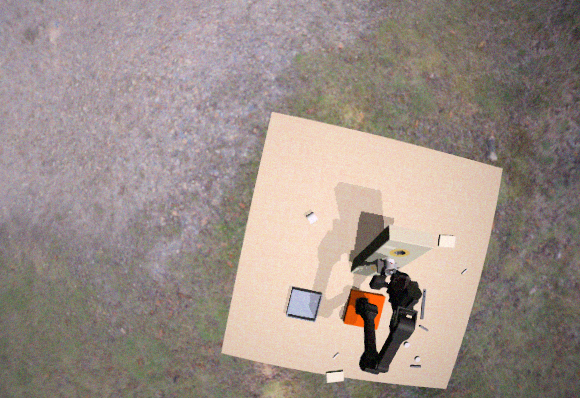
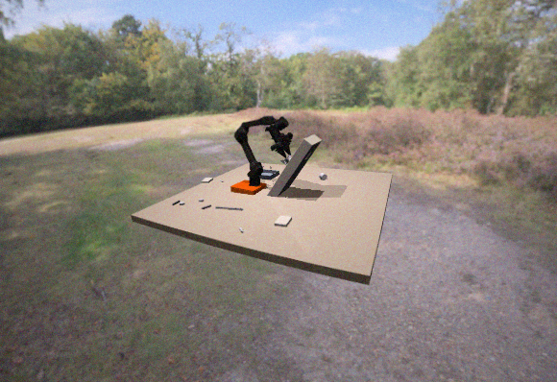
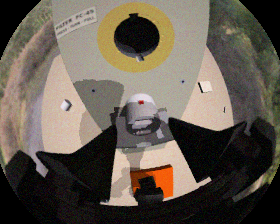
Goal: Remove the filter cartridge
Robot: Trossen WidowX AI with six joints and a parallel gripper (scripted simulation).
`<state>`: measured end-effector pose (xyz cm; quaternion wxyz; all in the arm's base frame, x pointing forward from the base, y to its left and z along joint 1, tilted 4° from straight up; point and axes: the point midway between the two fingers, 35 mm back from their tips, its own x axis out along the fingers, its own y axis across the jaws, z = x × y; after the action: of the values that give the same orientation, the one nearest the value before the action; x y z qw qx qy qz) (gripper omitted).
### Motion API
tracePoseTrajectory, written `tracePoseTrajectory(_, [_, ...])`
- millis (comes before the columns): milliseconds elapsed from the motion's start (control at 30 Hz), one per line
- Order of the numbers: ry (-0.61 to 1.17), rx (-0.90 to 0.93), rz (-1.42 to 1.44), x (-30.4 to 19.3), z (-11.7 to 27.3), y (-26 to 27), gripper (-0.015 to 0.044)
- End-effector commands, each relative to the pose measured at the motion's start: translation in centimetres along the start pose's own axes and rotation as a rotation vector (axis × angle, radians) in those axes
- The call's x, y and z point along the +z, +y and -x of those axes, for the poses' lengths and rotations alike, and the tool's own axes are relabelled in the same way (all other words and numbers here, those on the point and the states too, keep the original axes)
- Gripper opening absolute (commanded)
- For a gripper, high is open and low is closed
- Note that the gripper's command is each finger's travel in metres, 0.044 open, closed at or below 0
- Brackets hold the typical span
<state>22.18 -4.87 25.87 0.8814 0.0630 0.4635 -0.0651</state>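
Observation:
The service panel (image 1: 420, 251) (image 2: 299, 167) (image 3: 191, 45) leans on the table. Its round socket (image 1: 400, 253) (image 3: 136, 36), ringed in yellow, is empty and dark. The filter cartridge (image 1: 390, 265) (image 3: 140, 106), a pale cylinder with a small red mark, is out of the socket, by a grey ledge (image 3: 125, 143) low on the panel's front. Its slots are not clear. My gripper (image 1: 382, 273) (image 2: 285, 156) (image 3: 143, 124) is open, its fingertips on either side of the cartridge's near end; contact cannot be told. The tray (image 1: 304, 304) (image 2: 269, 174), with a dark rim and blue-grey floor, holds nothing visible.
The arm's orange base (image 1: 350, 316) (image 2: 247, 188) (image 3: 166, 175) stands in front of the panel, right of the tray. A pale block (image 1: 446, 241) (image 2: 283, 221) (image 3: 205, 87) lies beside the panel, and a small white piece (image 1: 311, 217) (image 2: 323, 176) (image 3: 65, 105) behind it. A dark rod (image 1: 424, 304) (image 2: 230, 208) lies beside the arm.

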Motion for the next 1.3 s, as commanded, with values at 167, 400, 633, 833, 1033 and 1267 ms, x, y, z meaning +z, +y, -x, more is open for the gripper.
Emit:
tracePoseTrajectory(167, [0.000,-0.005,0.003,0.0,-1.6,-0.1,0.0305])
tracePoseTrajectory(400, [0.000,-0.005,0.003,-0.1,-2.3,-0.1,0.0305])
tracePoseTrajectory(633, [0.000,0.000,0.009,-0.1,-2.0,0.0,0.0238])
tracePoseTrajectory(833, [0.000,0.000,0.009,-0.1,-2.0,0.0,0.0198])
tracePoseTrajectory(1033, [0.000,0.000,0.009,-0.1,-2.0,0.0,0.0100])
tracePoseTrajectory(1267, [0.000,-0.002,0.009,1.5,-1.2,0.0,0.0000])
